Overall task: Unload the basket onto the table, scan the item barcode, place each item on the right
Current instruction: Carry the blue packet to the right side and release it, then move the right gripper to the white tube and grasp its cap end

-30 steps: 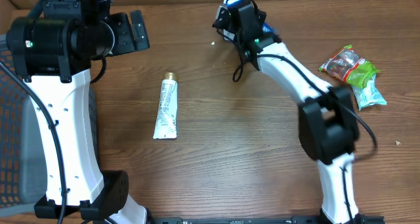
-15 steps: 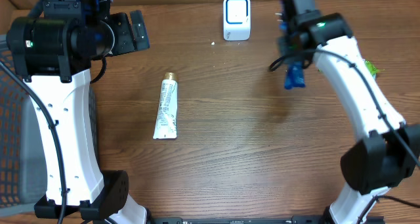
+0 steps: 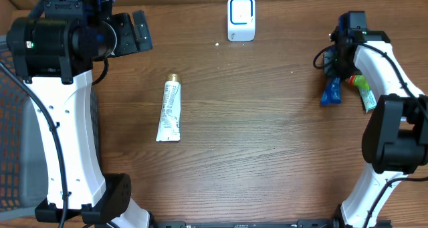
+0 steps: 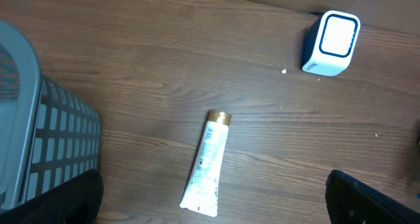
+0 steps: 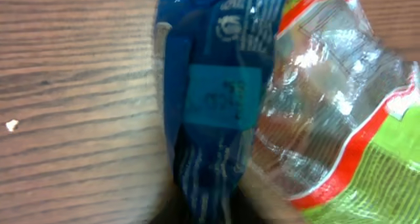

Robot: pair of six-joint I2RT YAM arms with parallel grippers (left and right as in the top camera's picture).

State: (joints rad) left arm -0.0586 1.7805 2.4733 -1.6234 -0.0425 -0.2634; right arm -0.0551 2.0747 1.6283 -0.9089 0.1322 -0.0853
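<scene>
At far right of counter (image 3: 267,161), right pincer (image 3: 339,67) holding blue packet (image 3: 330,94), possibly loosening. Carried over from scanner (image 3: 241,17), now against green packet (image 3: 362,92). Scan probably done, set-down under way. Left pincer (image 3: 138,31) spread, idle.

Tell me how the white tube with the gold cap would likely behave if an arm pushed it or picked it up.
The white tube lies flat and widens to a crimped end, so a push would probably slide or pivot it rather than roll it. Its body looks soft and somewhat flattened, so a pinch may dent it. It looks thin, so it is likely light.
</scene>
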